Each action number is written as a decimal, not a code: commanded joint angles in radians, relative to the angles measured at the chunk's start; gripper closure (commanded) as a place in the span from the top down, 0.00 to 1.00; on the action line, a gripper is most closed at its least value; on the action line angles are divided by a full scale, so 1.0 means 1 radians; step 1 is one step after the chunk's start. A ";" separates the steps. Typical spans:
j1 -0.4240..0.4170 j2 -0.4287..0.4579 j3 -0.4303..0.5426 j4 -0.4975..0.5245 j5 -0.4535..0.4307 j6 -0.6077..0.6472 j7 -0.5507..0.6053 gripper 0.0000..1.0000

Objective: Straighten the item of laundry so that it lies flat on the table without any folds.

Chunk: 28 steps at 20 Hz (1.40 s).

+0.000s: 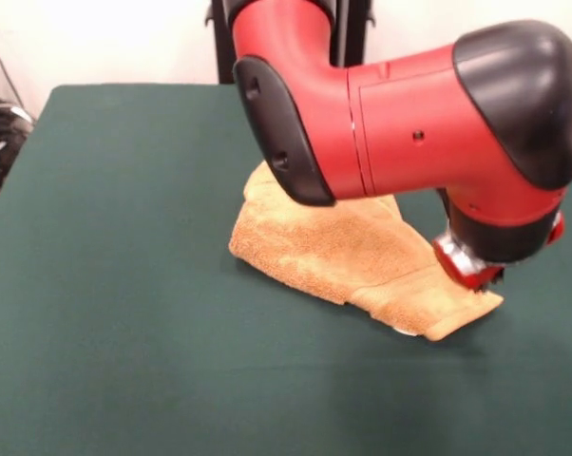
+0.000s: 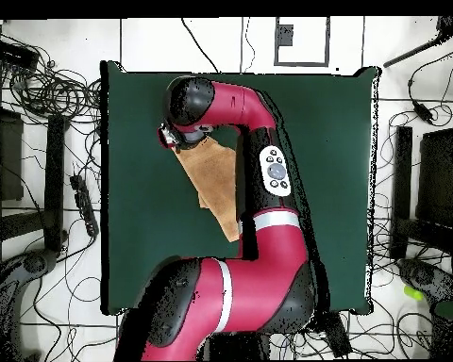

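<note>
The golden-orange towel (image 1: 343, 249) lies bunched and folded near the middle of the dark green table (image 1: 115, 285), partly hidden behind the red arm. Its near right corner sticks out stiffly, slightly off the cloth. My gripper (image 1: 468, 268) comes down at a slant onto that right corner, and the arm's black wrist hides how it stands. In the overhead view the towel (image 2: 216, 179) is a long slanted strip beside the arm, and the gripper (image 2: 174, 138) is at its upper left end, a little above the table (image 2: 136, 217).
The big red arm (image 1: 409, 123) spans the table above the towel. Cables and equipment (image 2: 41, 94) lie on the floor around the table in the overhead view.
</note>
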 commanded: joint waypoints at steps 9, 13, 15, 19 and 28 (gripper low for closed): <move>0.052 -0.064 -0.075 0.220 0.079 0.022 0.308 0.00; 0.056 -0.060 -0.083 0.217 0.084 0.038 0.293 0.00; 0.052 -0.068 -0.082 0.238 0.092 -0.006 0.291 0.00; 0.055 -0.058 -0.084 0.220 0.088 -0.024 0.273 1.00; 0.064 -0.029 -0.078 0.187 0.092 -0.023 0.279 1.00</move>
